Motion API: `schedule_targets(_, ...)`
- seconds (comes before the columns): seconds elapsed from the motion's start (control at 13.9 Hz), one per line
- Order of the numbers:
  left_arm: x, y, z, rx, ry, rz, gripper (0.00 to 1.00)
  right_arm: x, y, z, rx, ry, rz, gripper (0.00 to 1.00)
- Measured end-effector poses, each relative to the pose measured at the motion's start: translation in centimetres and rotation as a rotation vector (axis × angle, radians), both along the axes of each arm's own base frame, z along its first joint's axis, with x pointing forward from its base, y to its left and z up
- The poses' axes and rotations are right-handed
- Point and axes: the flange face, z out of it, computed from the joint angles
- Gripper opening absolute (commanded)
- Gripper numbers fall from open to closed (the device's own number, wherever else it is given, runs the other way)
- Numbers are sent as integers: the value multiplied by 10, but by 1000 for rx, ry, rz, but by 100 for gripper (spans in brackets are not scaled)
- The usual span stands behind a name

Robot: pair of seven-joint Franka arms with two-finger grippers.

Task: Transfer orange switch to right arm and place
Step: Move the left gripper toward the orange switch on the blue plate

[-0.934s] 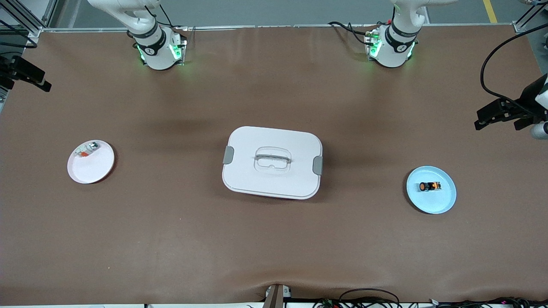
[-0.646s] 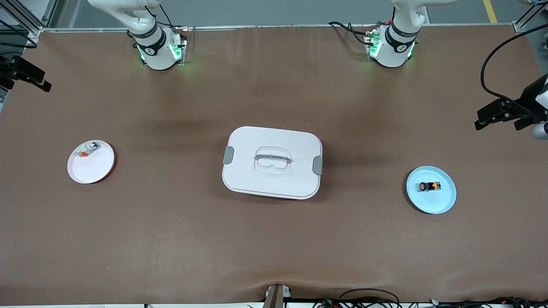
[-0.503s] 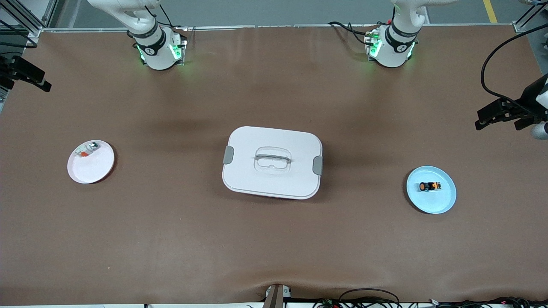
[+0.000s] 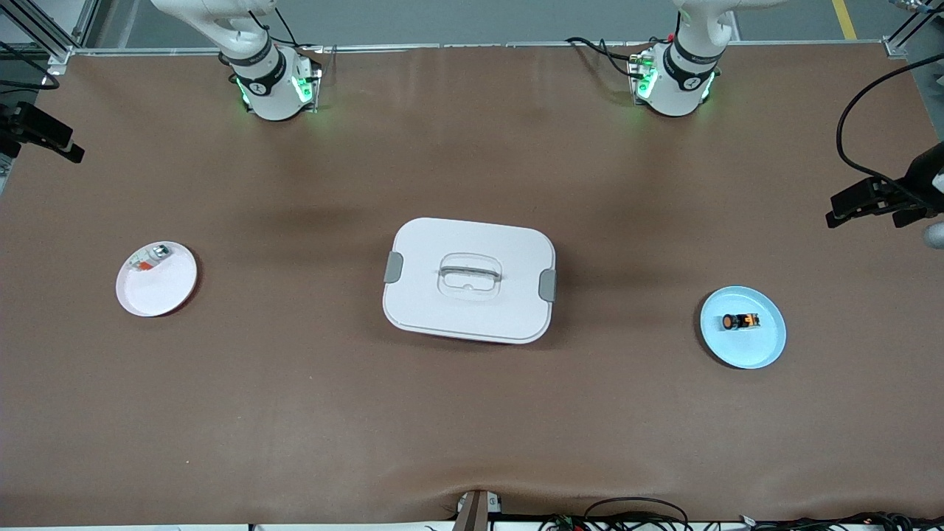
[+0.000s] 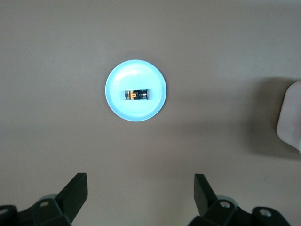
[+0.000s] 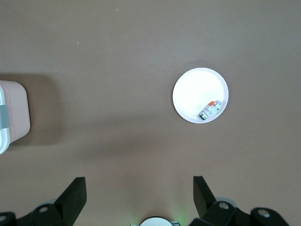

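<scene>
Orange switch (image 4: 740, 321) just sits on the light blue plate (image 4: 767, 346), well clear of the left gripper (image 5: 140, 190), fingers (image 5: 75, 188) spread wide, empty. Right gripper (image 6: 139, 190) waits up high, spread too.

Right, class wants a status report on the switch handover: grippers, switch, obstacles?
Left gripper open, high over table. Right gripper open, waiting. Orange switch untouched on blue plate. Lidded white box mid-table between plates.

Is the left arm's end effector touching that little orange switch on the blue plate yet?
Apart. The left wrist view shows bare table between the open left end effector and the orange switch lying on its blue plate.
</scene>
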Motion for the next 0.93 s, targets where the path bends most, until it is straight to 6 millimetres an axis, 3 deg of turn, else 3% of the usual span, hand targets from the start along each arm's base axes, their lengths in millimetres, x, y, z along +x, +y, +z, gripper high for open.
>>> schedule_targets(0.43,24,22,-83,-8,73,1,100,14,-2,-10,-5,-17,-3,100)
schedule_targets(0.72,24,50,-172,-8,22,-32,100,15,-2,-8,-6,-27,-3,100)
schedule_targets(0.93,29,51,-226,-9,18,-40,100,15,-2,-7,-6,-29,-3,100)
